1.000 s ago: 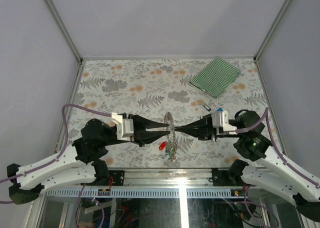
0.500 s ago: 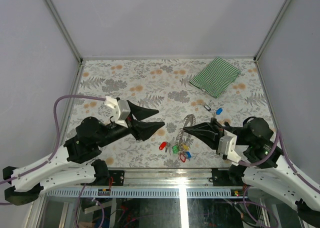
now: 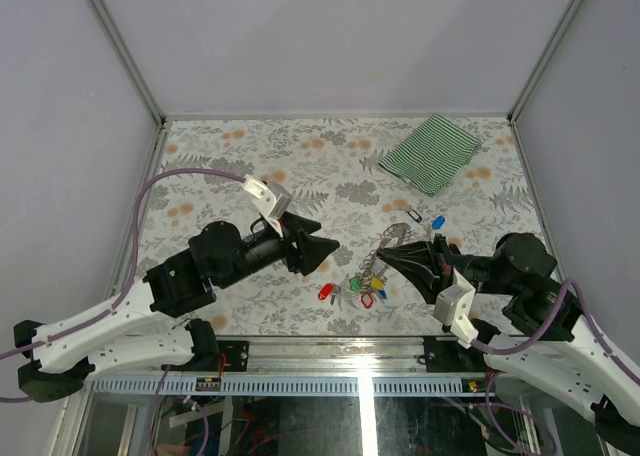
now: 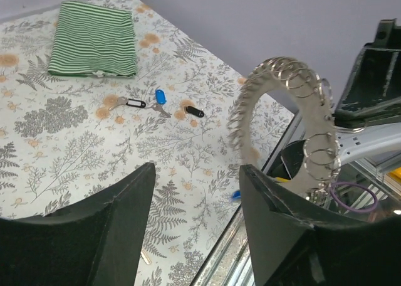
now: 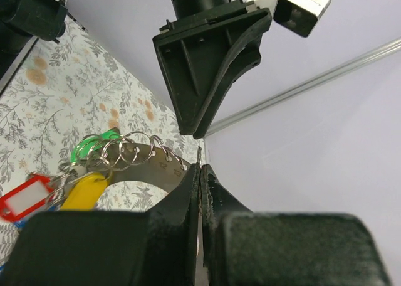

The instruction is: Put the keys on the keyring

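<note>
Right claw [image 5: 200,173] pinching keyring [image 4: 285,65], floral tabletop [image 3: 250,156], pale grey walls [image 3: 330,36]

The large grey coiled-link metal keyring [image 4: 245,107] stood upright, pinched in the right end effector [image 5: 200,173], with green, yellow and red tagged keys [image 3: 366,286] hanging from it. A red-tagged key [image 3: 325,292], a blue-tagged key [image 3: 438,221] and a black-tagged key [image 3: 412,216] lay loose on the surface [image 3: 250,166].

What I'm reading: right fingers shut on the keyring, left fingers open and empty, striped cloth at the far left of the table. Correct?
Not quite. The top external view shows the striped cloth at the far right of the table, not the far left. The rest stands: right fingers shut on the keyring, left fingers open and empty.
</note>
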